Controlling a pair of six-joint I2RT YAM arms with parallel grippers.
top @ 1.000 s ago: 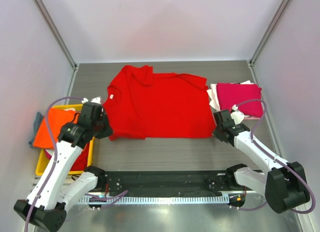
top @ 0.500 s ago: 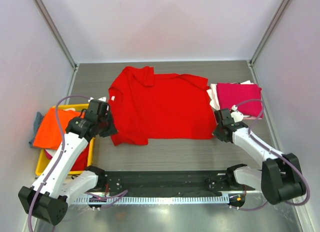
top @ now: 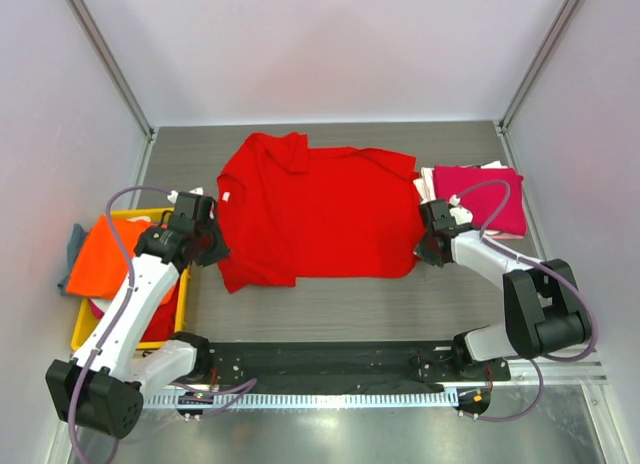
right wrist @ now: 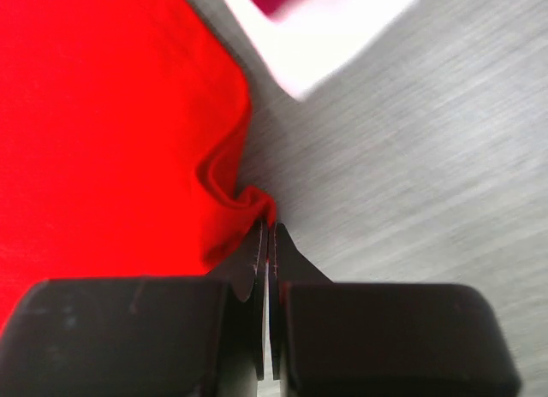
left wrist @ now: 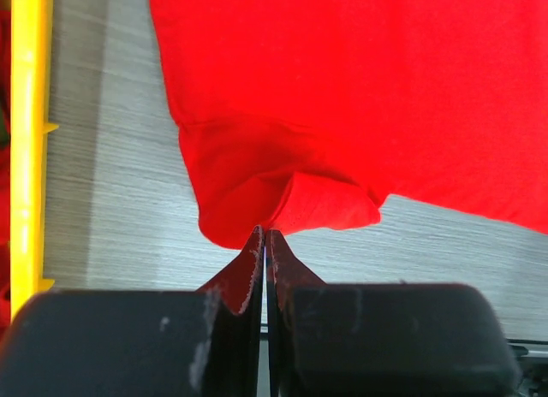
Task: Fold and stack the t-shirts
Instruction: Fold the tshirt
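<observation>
Red t-shirt (top: 315,209): spread flat on the desk (top: 340,304), centre of your top view.
Left jaws: pressed together, pinching its lower-left hem.
Right jaws: pressed together, pinching its lower-right edge.
Pink-and-white folded stack (top: 485,196): at right, just beside the shirt.
Yellow crate (top: 84,338): at the left edge, holding an orange shirt (top: 105,259).

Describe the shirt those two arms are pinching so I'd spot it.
At the middle of the grey table lies a bright red t-shirt, its near corners nipped by the left pincer and right pincer. Unlike the folded magenta shirt at right and the orange one in the yellow crate, it alone is spread open.
</observation>
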